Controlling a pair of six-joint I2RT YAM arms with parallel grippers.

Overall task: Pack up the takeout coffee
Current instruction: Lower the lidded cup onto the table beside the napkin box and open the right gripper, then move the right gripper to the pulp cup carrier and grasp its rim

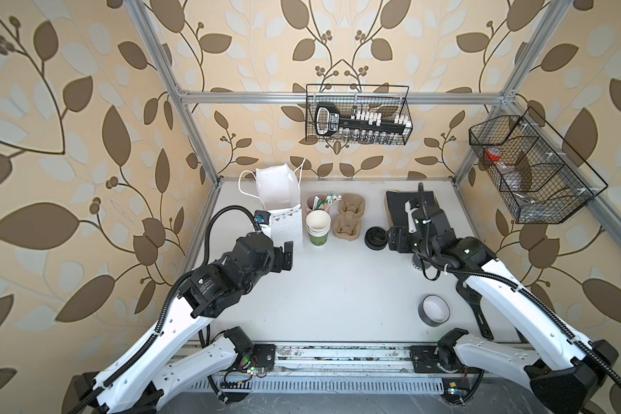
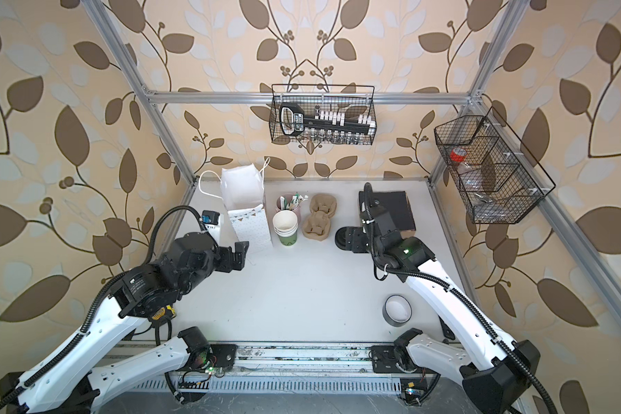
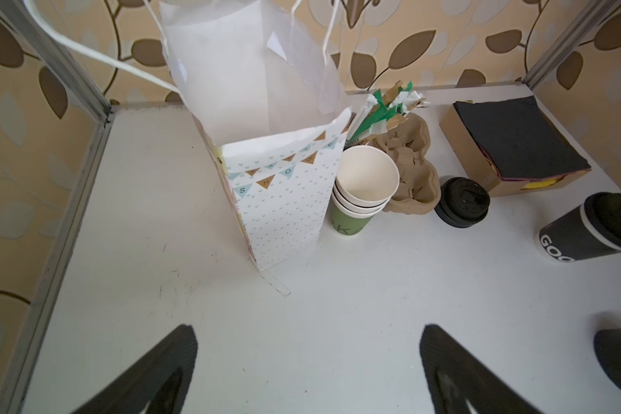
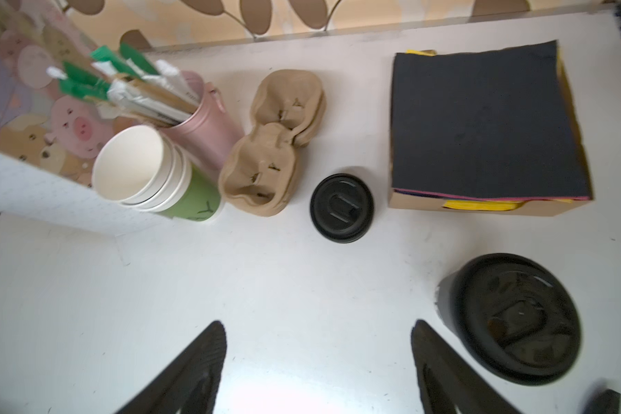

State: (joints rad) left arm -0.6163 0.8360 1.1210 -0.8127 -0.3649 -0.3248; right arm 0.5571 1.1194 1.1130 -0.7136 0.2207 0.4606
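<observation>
Approaching the grasp, by the look of it: packing barely begun, with the white paper bag upright, mouth open, no coffee seen inside. Finding the left gripper just in front of the bag, jaws spread wide and empty, and the right gripper well to the right of the bag, jaws likewise parted over bare table. Placing the takeout coffee upright, lidded, far right of the bag, just beside the right gripper but outside its jaws. Calls next for sliding those jaws left and back to straddle the pulp carrier, closing gently, lifting level, then carrying across to the bag's mouth. Around the bag, leaf-patterned walls and a white scuffed table; right of the bag, a cardboard box, pulp carrier, stacked cups, black lids.
</observation>
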